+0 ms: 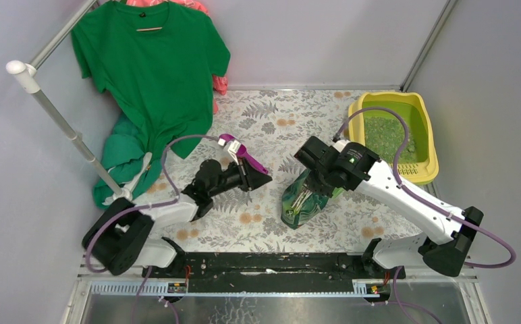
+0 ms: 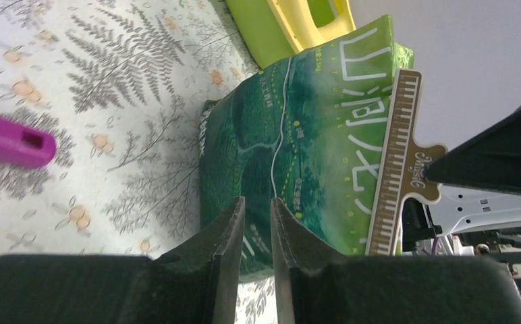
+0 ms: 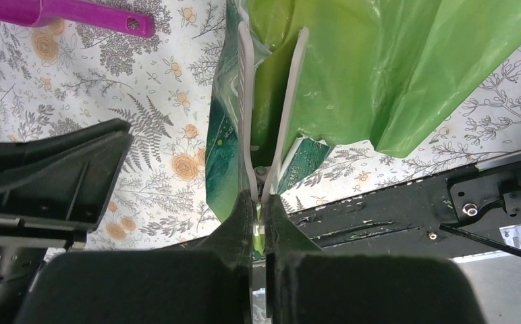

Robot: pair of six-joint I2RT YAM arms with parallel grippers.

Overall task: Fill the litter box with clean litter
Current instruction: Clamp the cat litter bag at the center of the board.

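Observation:
The yellow litter box [image 1: 428, 145] stands at the far right, with green clean litter [image 1: 386, 135] in it; its corner [image 2: 298, 20] also shows in the left wrist view. A glossy green bag [image 1: 298, 202] stands upright mid-table. My right gripper [image 3: 260, 199] is shut on the handles of a bag clip [image 3: 244, 81] whose arms are spread over the bag's mouth [image 3: 352, 67]. My left gripper [image 2: 256, 200] points at the bag's printed side [image 2: 298, 135], jaws narrowly open with nothing between them. A purple scoop [image 1: 241, 152] lies beside it.
A green T-shirt [image 1: 153, 67] hangs from a rail [image 1: 55, 115] at the back left, with green cloth [image 1: 119, 155] heaped below it. The black mounting rail [image 1: 271, 266] runs along the near edge. Grey walls enclose the floral table.

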